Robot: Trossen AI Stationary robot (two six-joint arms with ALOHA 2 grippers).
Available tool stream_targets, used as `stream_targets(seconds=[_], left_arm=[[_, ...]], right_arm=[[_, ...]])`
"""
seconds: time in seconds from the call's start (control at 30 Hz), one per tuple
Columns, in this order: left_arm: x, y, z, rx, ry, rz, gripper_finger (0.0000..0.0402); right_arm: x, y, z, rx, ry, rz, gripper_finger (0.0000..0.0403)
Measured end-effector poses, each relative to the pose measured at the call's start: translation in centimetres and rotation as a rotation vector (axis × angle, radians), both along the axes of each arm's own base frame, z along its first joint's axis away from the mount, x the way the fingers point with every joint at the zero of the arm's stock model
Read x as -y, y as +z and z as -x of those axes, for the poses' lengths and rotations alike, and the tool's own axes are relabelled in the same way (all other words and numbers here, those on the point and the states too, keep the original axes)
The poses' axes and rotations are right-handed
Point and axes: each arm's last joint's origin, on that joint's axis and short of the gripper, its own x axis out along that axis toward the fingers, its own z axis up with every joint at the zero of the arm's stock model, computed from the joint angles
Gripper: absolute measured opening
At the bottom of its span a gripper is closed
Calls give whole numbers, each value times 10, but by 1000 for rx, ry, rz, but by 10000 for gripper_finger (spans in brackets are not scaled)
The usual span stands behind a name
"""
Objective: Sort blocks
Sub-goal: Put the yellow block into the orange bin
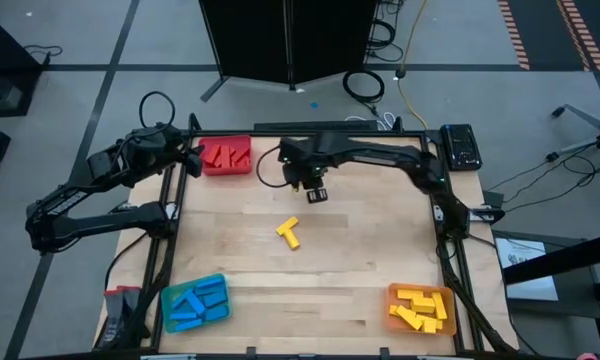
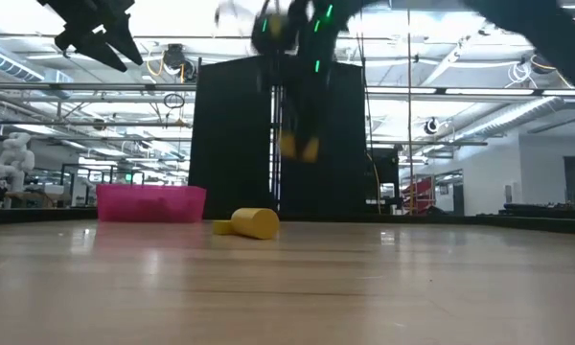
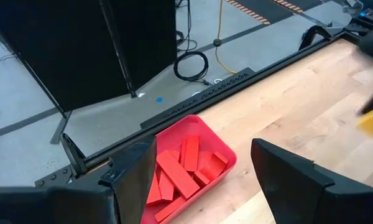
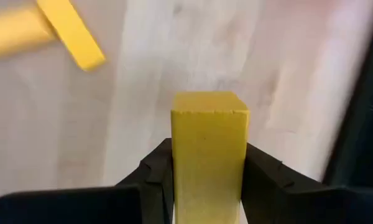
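The right gripper [image 4: 209, 180] is clamped on a yellow rectangular block [image 4: 209, 155], raised above the bench's far-middle area. Carry it level to the yellow tray [image 1: 421, 307] at the near right corner before releasing. The left gripper [image 3: 202, 180] hovers over the red tray [image 3: 221, 148], jaws apart.

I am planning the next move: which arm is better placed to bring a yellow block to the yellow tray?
The right. The right gripper is shut on a yellow block above the table, on the yellow tray side. The left gripper is open and empty above the red tray.
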Motion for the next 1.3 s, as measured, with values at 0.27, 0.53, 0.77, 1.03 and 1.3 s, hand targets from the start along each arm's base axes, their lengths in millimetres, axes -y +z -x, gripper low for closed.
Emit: stream_targets(seconds=[0.27, 0.53, 0.77, 1.03, 1.3], left_arm=[[0, 0, 0, -2, 5, -3, 267], [0, 0, 0, 2, 7, -3, 267], [0, 1, 0, 6, 7, -6, 267], [0, 1, 0, 13, 10, -4, 267], [0, 1, 0, 12, 11, -4, 267]], right_arm=[[-78, 109, 72, 99, -177, -101, 112], [-171, 151, 151, 159, -422, -221, 112], [-233, 106, 215, 44, -696, -247, 112], [-288, 37, 248, -45, -808, -339, 112], [-312, -5, 262, -43, -869, -444, 112]])
